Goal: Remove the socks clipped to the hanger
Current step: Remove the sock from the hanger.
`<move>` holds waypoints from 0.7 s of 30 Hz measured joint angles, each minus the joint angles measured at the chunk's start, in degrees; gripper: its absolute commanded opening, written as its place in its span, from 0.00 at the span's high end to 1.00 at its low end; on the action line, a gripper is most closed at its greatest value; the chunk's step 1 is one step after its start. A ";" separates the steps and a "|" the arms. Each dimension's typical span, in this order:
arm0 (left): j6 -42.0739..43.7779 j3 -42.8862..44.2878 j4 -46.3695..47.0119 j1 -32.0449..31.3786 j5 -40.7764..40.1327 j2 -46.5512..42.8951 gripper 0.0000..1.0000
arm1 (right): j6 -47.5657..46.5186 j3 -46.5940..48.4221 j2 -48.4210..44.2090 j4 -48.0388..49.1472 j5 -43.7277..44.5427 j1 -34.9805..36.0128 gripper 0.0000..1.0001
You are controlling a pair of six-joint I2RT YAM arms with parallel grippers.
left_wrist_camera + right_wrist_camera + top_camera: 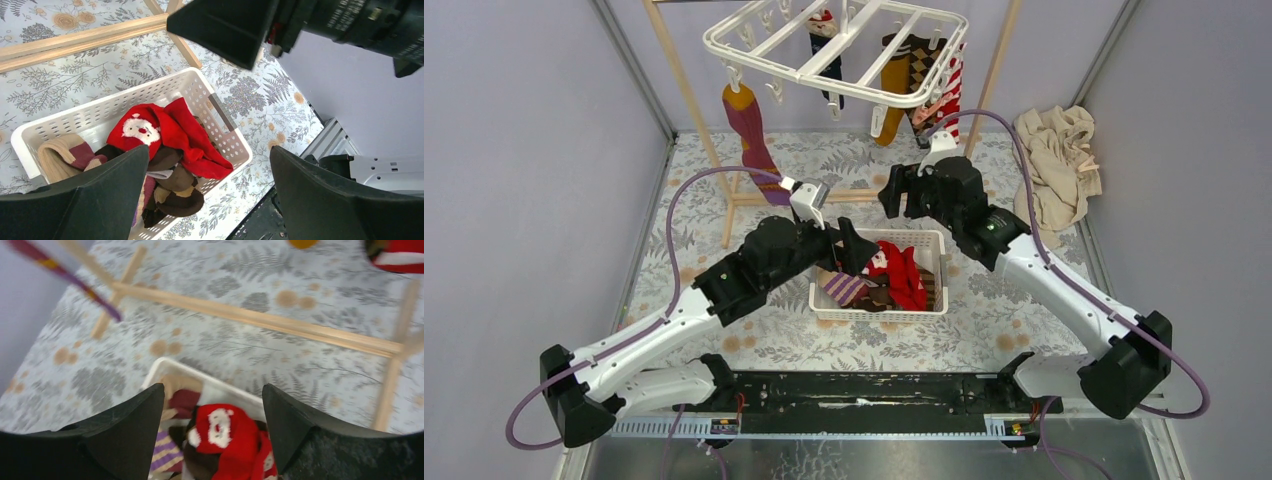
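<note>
The white hanger (834,40) hangs at the top of the overhead view. Clipped to it are a purple and mustard sock (749,135), a navy sock (827,50), a mustard sock (892,95), a brown argyle sock (921,65) and a red-white striped sock (949,85). My left gripper (854,250) (209,148) hovers open over the basket with nothing between its fingers. My right gripper (896,195) (212,386) is open just behind the basket, also holding nothing. A red Santa sock (225,430) (150,127) lies in the basket below both.
The white perforated basket (879,315) (100,107) (165,365) holds several loose socks. The wooden pole frame (689,95) stands behind it, its base bar (260,320) on the floral cloth. A beige cloth heap (1059,160) lies at the right wall.
</note>
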 measured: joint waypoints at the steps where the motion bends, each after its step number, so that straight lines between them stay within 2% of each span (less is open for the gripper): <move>1: 0.00 0.00 -0.02 0.00 -0.02 -0.11 0.01 | -0.02 0.17 0.22 0.00 1.99 -0.35 0.20; 3: 0.00 -0.02 -0.11 0.00 -0.04 -0.39 0.01 | 0.00 0.17 1.38 0.09 6.60 -2.29 0.20; 9: 0.02 -0.02 -2.05 0.00 -0.52 -1.46 0.01 | 1.14 0.09 4.20 4.85 11.91 -8.31 0.20; 14: 0.04 -0.02 -3.06 0.00 -1.01 -2.75 0.01 | 1.36 -0.50 6.03 14.32 12.24 -11.82 0.19; 21: 0.22 -0.02 -3.15 0.00 -1.07 -3.43 0.01 | 1.29 -0.48 12.09 25.42 12.15 -12.66 0.19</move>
